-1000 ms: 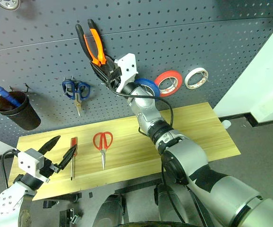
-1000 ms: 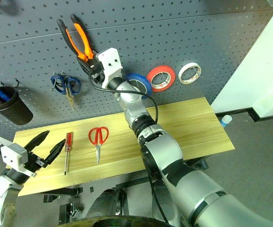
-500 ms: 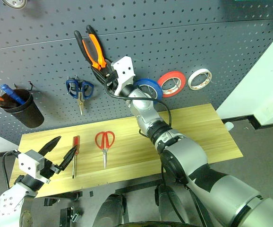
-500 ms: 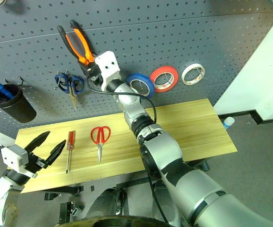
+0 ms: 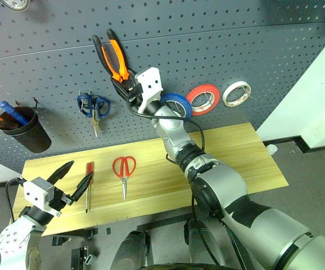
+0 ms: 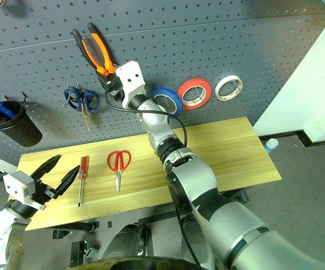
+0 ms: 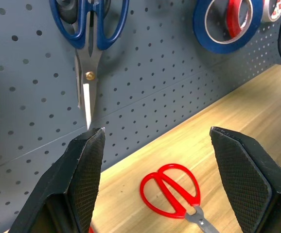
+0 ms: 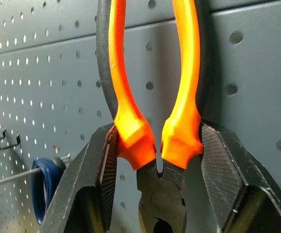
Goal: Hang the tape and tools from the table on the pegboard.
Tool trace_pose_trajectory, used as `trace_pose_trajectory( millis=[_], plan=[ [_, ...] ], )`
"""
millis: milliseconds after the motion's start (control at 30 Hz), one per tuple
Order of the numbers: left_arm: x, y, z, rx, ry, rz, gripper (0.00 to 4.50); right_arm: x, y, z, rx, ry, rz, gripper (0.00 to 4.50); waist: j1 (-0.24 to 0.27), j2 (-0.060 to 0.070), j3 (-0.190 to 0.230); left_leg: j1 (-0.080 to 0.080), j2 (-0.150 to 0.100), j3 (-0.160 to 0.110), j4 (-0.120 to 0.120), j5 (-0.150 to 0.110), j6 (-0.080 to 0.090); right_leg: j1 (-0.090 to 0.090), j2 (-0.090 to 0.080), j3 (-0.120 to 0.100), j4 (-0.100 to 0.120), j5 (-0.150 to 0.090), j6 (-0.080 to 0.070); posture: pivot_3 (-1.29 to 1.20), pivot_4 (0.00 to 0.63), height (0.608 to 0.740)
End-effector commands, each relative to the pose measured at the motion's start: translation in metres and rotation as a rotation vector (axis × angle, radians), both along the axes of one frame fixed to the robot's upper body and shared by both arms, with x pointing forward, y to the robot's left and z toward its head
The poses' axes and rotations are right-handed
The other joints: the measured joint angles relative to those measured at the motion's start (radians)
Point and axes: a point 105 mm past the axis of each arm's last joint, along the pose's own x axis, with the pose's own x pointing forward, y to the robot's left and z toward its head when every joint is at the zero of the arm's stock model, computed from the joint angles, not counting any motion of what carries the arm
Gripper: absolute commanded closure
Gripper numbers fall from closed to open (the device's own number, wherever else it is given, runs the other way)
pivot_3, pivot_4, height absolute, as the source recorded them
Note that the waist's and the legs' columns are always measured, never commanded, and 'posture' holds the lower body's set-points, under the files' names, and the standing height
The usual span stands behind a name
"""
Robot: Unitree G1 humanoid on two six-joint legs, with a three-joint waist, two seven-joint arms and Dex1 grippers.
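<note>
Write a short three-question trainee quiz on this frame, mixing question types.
1. True or false: the right gripper is shut on the pliers, holding them handles-up against the pegboard.
2. Which task tools lie on the table?
A. red-handled scissors and red-handled screwdriver
B. blue tape roll and pliers
C. blue-handled scissors only
3. Fill in: the left gripper is ____ beside the screwdriver.

Key: 1 true. 2 A; the blue tape roll hangs on the pegboard beside the red tape roll and white tape roll. 3 open, holding nothing.
</note>
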Motion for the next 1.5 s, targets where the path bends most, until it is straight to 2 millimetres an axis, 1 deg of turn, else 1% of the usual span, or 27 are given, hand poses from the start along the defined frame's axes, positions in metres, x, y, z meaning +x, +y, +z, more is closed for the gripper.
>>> trace_pose_trajectory(
  millis=[33,167,267,467,600,667,800,1033,1133,1200,1267,1300,1367,1500],
  plan=[
    [-0.002,0.002,0.003,0.008,-0.020,0.004,0.89,-0.015,0.025,0.008,0.020,-0.018,0.058,2.41,0.000,0.000,0.000,0.000,0.000,0.000,0.000,0.000,0.000,0.000,0.000,0.000,0.000,0.000,0.000,0.06,0.148,0.738],
    [-0.002,0.002,0.003,0.010,-0.021,0.006,0.89,-0.014,0.024,-0.001,0.001,-0.002,0.048,2.41,0.000,0.000,0.000,0.000,0.000,0.000,0.000,0.000,0.000,0.000,0.000,0.000,0.000,0.000,0.000,0.06,0.147,0.738],
    [-0.002,0.002,0.004,0.009,-0.028,0.003,0.89,-0.012,0.021,-0.001,-0.003,-0.009,0.019,2.41,0.001,0.000,0.000,0.000,0.000,0.000,0.000,0.000,0.000,0.000,0.000,0.000,0.000,0.000,0.000,0.06,0.147,0.738],
    [0.004,-0.005,0.034,-0.065,-0.171,-0.011,0.89,-0.008,0.017,0.007,0.005,-0.019,0.007,2.41,0.002,-0.001,0.000,0.000,0.000,0.000,0.000,0.000,0.000,0.001,0.000,0.000,0.000,0.000,0.000,0.07,0.145,0.738],
    [0.007,-0.006,0.046,-0.063,-0.224,-0.015,0.89,-0.008,0.016,0.009,0.010,-0.028,0.003,2.41,0.002,-0.001,-0.001,0.001,0.000,0.000,0.000,0.000,0.000,0.001,0.000,0.000,0.001,0.000,0.000,0.06,0.143,0.738],
    [0.008,-0.007,0.048,-0.064,-0.224,-0.018,0.89,-0.008,0.015,0.010,0.016,-0.033,-0.001,2.41,0.001,-0.001,-0.001,0.001,0.000,0.000,0.000,0.000,0.000,0.001,0.000,0.000,0.000,0.000,0.000,0.06,0.143,0.738],
    [0.010,-0.008,0.048,-0.061,-0.216,-0.021,0.89,-0.003,0.008,0.011,0.003,-0.053,-0.061,2.41,0.001,-0.001,-0.001,0.001,0.000,0.000,0.000,0.000,0.000,0.001,0.000,0.000,0.000,0.000,0.000,0.06,0.142,0.738],
    [0.009,-0.010,0.048,-0.062,-0.207,-0.020,0.89,-0.002,0.007,-0.008,-0.061,-0.027,-0.073,2.41,0.000,-0.001,-0.001,0.000,0.000,0.000,0.000,0.000,0.000,0.001,0.000,0.000,0.000,0.000,0.000,0.07,0.142,0.738],
    [0.009,-0.011,0.049,-0.061,-0.203,-0.019,0.89,-0.002,0.006,-0.011,-0.064,-0.022,-0.068,2.41,0.000,-0.001,-0.001,0.001,0.000,0.000,0.000,0.000,0.000,0.001,0.000,0.000,0.001,0.000,0.000,0.07,0.142,0.738],
    [0.009,-0.012,0.049,-0.061,-0.200,-0.019,0.89,-0.001,0.005,-0.010,-0.048,-0.009,-0.059,1.67,0.000,-0.001,-0.001,0.000,0.000,0.000,0.000,0.000,0.000,0.001,0.000,0.000,0.000,0.000,0.000,0.07,0.142,0.738],
    [0.009,-0.013,0.049,-0.060,-0.197,-0.021,0.89,-0.001,0.004,-0.008,-0.038,-0.015,-0.062,1.12,0.001,-0.001,-0.001,0.000,0.000,0.000,0.000,0.000,0.000,0.001,0.000,0.000,0.000,0.000,0.000,0.07,0.142,0.738],
    [0.009,-0.013,0.049,-0.060,-0.196,-0.021,0.89,-0.001,0.003,-0.007,-0.033,-0.021,-0.068,0.72,0.001,-0.001,-0.001,0.000,0.000,0.000,0.000,0.000,0.000,0.001,0.000,0.000,0.000,0.000,0.000,0.07,0.142,0.738],
    [0.010,-0.013,0.049,-0.060,-0.193,-0.022,0.89,-0.001,-0.001,0.000,-0.018,-0.058,-0.088,0.06,0.001,-0.001,-0.001,0.001,0.000,0.000,0.000,0.000,0.000,0.001,0.000,0.000,0.001,0.000,0.000,0.06,0.142,0.738],
    [0.010,-0.013,0.049,-0.058,-0.190,-0.018,0.89,-0.004,-0.012,0.012,0.026,-0.143,-0.106,0.02,0.002,-0.001,-0.001,0.002,0.000,-0.001,0.001,0.000,0.000,0.002,0.001,0.000,0.001,0.001,-0.001,0.06,0.141,0.738]
  ],
)
